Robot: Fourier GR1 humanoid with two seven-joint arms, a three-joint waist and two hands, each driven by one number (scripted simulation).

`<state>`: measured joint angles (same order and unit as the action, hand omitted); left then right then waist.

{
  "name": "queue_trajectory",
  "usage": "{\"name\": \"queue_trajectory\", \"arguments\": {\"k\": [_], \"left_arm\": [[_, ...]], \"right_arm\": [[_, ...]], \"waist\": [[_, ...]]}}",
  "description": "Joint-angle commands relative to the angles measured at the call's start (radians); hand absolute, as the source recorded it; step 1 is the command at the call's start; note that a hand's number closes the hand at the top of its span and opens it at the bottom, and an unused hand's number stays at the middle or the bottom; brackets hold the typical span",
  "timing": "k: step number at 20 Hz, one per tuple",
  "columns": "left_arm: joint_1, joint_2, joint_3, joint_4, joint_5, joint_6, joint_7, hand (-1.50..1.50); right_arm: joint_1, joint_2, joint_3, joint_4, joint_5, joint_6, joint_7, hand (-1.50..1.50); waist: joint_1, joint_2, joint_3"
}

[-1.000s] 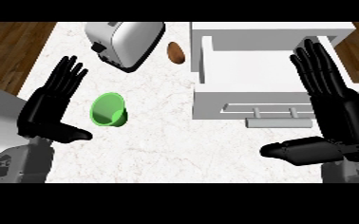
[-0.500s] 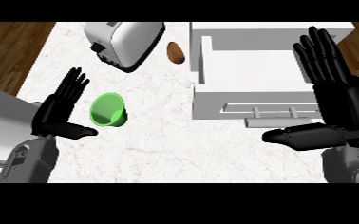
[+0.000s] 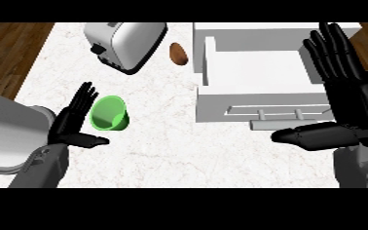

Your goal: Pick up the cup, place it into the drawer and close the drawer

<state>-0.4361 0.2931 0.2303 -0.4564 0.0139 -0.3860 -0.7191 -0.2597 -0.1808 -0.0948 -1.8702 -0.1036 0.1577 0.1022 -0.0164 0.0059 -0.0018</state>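
- Fingers of the left hand are straight and close together, pointing toward the upper right of the frame, with the thumb stuck out to the right; they hold nothing.
- Fingers of the right hand are straight and slightly spread, pointing up along the right edge of the frame, with the thumb reaching left at lower right; they too hold nothing.
- The cup is green and lies left of centre on the counter, its open mouth showing. It sits just beside the left hand's fingertips; whether they touch cannot be told.
- The drawer is white and stands open at the upper right of the frame, its handle along its lower edge. The right hand overlaps its right side.
- A toaster sits at upper left, tilted in the frame.
- A small brown oval thing lies between the toaster and the drawer.
- Wooden floor shows along the left edge, beyond the counter.
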Motion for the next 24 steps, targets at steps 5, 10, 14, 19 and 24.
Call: {"name": "queue_trajectory", "arguments": {"k": [5, 10, 14, 19, 24], "left_arm": [[-0.059, 0.034, 0.010, 0.244, -0.061, 0.013, -0.214, -1.50], [-0.096, -0.013, 0.017, 0.273, -0.059, 0.046, -0.233, -1.50], [-0.075, -0.002, 0.009, 0.283, -0.073, 0.023, -0.290, -1.50], [-0.100, -0.015, 0.003, 0.300, -0.086, 0.032, -0.290, -1.50], [-0.101, -0.028, 0.001, 0.296, -0.089, 0.009, -0.323, -1.50]], "right_arm": [[-0.061, 0.023, 0.018, 0.051, 0.029, -0.022, -0.013, -1.50], [-0.031, -0.004, -0.012, 0.023, 0.001, 0.003, -0.004, -1.50], [-0.038, -0.019, -0.030, 0.008, -0.044, 0.022, 0.036, -1.50], [-0.060, -0.001, -0.011, 0.001, -0.020, -0.005, 0.054, -1.50], [0.001, -0.005, -0.016, 0.020, -0.024, 0.032, -0.017, -1.50]], "waist": [[-0.007, 0.007, -0.002], [-0.019, 0.009, -0.003], [-0.022, 0.008, -0.003], [-0.021, 0.011, -0.004], [-0.028, 0.012, -0.003]]}}
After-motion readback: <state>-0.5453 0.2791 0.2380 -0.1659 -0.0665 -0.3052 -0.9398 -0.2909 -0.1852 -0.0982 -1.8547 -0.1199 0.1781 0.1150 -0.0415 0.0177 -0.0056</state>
